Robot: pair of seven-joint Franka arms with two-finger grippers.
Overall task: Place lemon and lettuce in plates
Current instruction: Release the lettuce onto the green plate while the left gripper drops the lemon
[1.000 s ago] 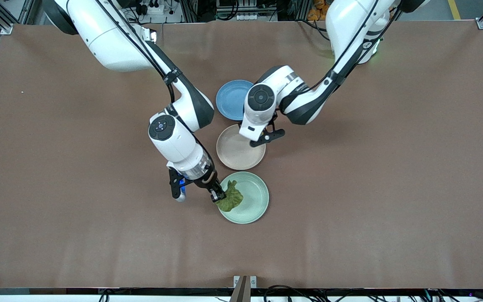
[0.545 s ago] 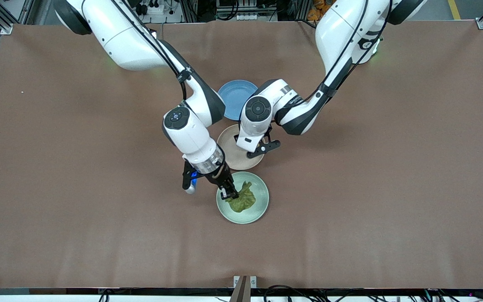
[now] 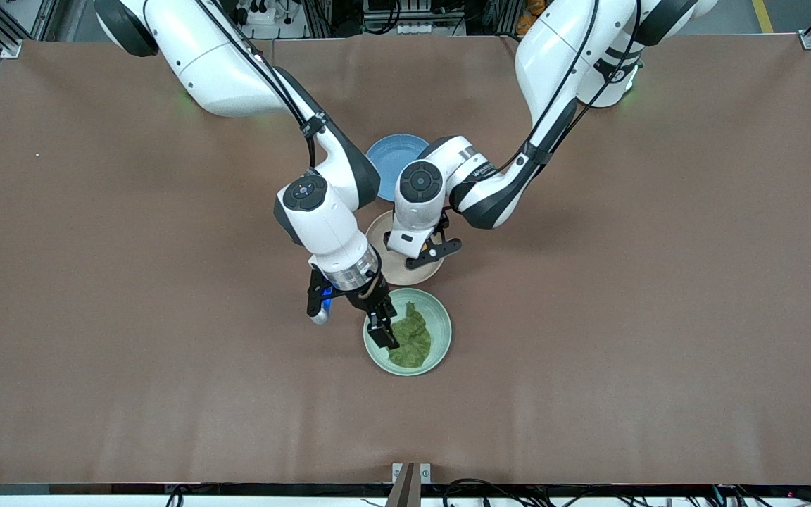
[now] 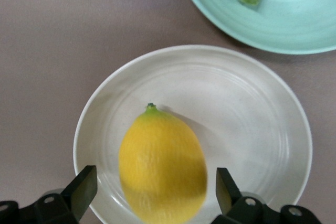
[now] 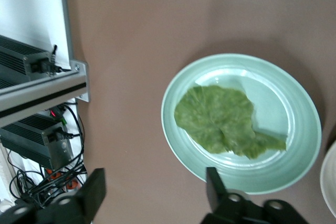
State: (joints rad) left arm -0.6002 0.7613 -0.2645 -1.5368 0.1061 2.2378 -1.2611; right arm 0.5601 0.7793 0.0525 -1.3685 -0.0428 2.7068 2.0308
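Observation:
The lettuce (image 3: 411, 336) lies flat in the mint green plate (image 3: 441, 345); it also shows in the right wrist view (image 5: 223, 119) in that plate (image 5: 299, 129). My right gripper (image 3: 384, 331) is open and empty over the plate's rim toward the right arm's end, also seen in its wrist view (image 5: 155, 192). My left gripper (image 3: 425, 255) hangs over the beige-pink plate (image 3: 395, 271) and hides the lemon in the front view. In the left wrist view the lemon (image 4: 163, 166) sits in this plate (image 4: 247, 114) between the open fingers of the left gripper (image 4: 152, 192), with a gap on each side.
A blue plate (image 3: 391, 155) lies farther from the front camera than the beige-pink plate, partly under both arms. The three plates sit close together in a row at the table's middle. The mint plate's edge (image 4: 294, 19) shows in the left wrist view.
My right gripper carried the lettuce farther over the mint green plate and let it go; the leaf now lies spread flat. My left arm shifted slightly toward the right arm's end over the beige-pink plate.

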